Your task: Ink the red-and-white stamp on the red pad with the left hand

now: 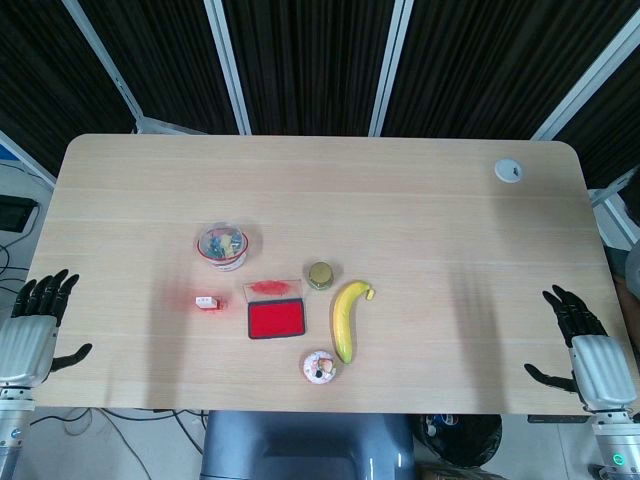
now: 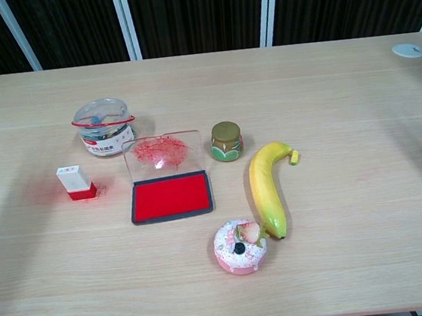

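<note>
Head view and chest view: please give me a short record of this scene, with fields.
stamp: stamp upright on the table, left of the pad, untouched
pad: red pad with lid open, ink exposed
left hand: left hand at the left table edge, fingers apart, empty
right hand: right hand at the right edge, empty
nearby: banana, small jar, clear tub, pink donut
</note>
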`<state>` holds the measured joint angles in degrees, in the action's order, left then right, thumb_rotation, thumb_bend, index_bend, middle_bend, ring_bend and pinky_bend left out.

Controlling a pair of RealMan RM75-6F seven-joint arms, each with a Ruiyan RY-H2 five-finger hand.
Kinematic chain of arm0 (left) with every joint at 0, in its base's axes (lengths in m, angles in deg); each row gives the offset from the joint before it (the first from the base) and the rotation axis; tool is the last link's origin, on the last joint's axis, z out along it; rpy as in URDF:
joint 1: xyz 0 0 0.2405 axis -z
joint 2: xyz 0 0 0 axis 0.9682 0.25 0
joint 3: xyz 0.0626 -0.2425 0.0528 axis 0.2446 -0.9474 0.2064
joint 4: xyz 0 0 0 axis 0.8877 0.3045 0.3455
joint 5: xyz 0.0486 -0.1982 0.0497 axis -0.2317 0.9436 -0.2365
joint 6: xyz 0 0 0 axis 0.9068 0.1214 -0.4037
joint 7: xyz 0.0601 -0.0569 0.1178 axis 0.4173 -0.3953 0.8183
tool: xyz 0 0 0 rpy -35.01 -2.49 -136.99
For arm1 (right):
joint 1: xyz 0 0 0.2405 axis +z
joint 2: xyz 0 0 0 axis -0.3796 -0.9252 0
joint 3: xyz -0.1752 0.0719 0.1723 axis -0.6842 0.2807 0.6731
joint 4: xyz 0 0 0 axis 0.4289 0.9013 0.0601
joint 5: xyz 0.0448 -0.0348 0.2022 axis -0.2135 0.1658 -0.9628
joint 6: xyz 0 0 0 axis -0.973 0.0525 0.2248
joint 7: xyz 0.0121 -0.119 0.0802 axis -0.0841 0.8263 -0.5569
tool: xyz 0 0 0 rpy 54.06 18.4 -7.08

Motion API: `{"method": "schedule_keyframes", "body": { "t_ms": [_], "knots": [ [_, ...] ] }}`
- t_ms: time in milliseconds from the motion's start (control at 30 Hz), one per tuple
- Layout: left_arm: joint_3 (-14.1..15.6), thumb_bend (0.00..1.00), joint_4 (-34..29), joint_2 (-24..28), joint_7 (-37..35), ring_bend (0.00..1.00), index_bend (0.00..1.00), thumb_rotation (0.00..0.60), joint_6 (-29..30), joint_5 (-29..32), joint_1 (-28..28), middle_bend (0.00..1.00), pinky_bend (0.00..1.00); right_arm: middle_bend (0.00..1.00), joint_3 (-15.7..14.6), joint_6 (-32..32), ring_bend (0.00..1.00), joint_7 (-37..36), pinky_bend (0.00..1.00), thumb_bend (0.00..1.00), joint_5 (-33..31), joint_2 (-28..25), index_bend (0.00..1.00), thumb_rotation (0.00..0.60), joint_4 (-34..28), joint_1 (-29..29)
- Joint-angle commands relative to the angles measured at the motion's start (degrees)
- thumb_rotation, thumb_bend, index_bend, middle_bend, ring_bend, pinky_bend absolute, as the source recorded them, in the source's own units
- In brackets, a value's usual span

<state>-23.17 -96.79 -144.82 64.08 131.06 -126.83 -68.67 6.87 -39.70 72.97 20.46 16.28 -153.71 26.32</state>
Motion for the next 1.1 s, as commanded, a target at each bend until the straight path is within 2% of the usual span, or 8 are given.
{"method": "schedule_keyframes", "body": {
  "t_ms": [33, 700, 900, 1100],
  "knots": [
    [0.02, 0.1, 0.02, -0.02, 0.08, 0.0, 0.0, 0.6, -0.02, -0.01, 0.01, 0.0, 0.0, 0.0, 0.0, -0.01, 0.0, -0.02, 0.18, 0.14, 0.02, -0.02, 0.0, 0.6, -0.03, 0.01],
    [-0.31, 0.1, -0.26, -0.94, 2.78, 0.0, 0.0, 0.6, -2.05, 0.69, 1.43, 0.0, 0.0, 0.0, 0.21, 0.68, 0.0, -0.36, 0.18, 0.14, -0.93, -0.04, 0.0, 0.6, -0.18, 0.14],
    [-1.92, 0.11, -1.73, -1.44, 5.72, 0.0, 0.0, 0.6, -5.91, 3.24, 4.3, 0.0, 0.02, 0.0, 0.16, 1.02, 0.0, -0.67, 0.18, 0.14, -1.06, -0.11, 0.0, 0.6, -0.37, 0.22],
    [-4.17, 0.15, -2.22, -3.42, 10.7, 0.0, 0.02, 0.6, -11.05, 6.47, 8.8, 0.01, 0.11, 0.0, 0.26, 1.31, 0.0, -1.18, 0.18, 0.14, -1.45, -0.24, 0.0, 0.6, -0.53, 0.27]
  ]
}}
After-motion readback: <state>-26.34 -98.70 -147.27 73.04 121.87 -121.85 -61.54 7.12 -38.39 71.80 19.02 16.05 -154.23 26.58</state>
